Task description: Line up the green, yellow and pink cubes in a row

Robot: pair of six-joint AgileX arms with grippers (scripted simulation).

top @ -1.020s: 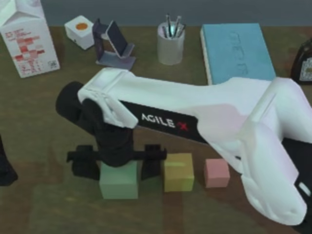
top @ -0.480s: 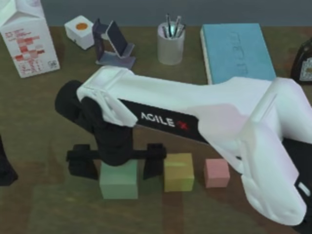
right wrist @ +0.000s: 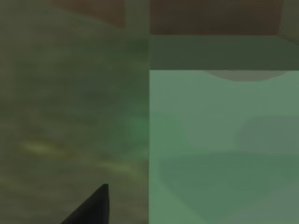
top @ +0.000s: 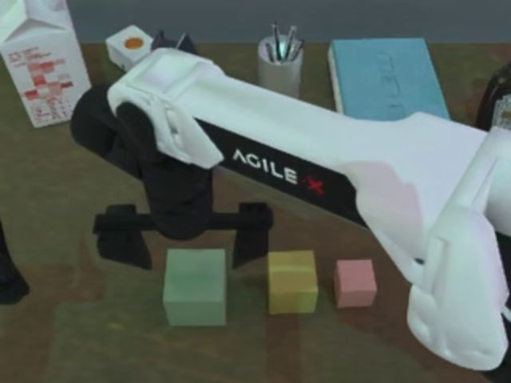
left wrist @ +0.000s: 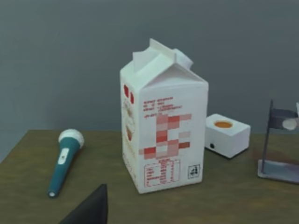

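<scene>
The right hand (top: 185, 239), fingers spread wide and empty, has lifted clear of the large pale green matte cube (top: 194, 286), which it straddled a second ago. That cube now sits free near the desk's front edge, the mid-sized yellow-lime cube (top: 292, 281) just beside it and the small pale pink cube (top: 354, 282) next along: the row appears complete. The desk (top: 80, 167) is worn olive-brown, against a grey wall. Left hand: empty.

Dim, even light; soft blur throughout, faint shadow beside the green cube (top: 194, 286)
</scene>
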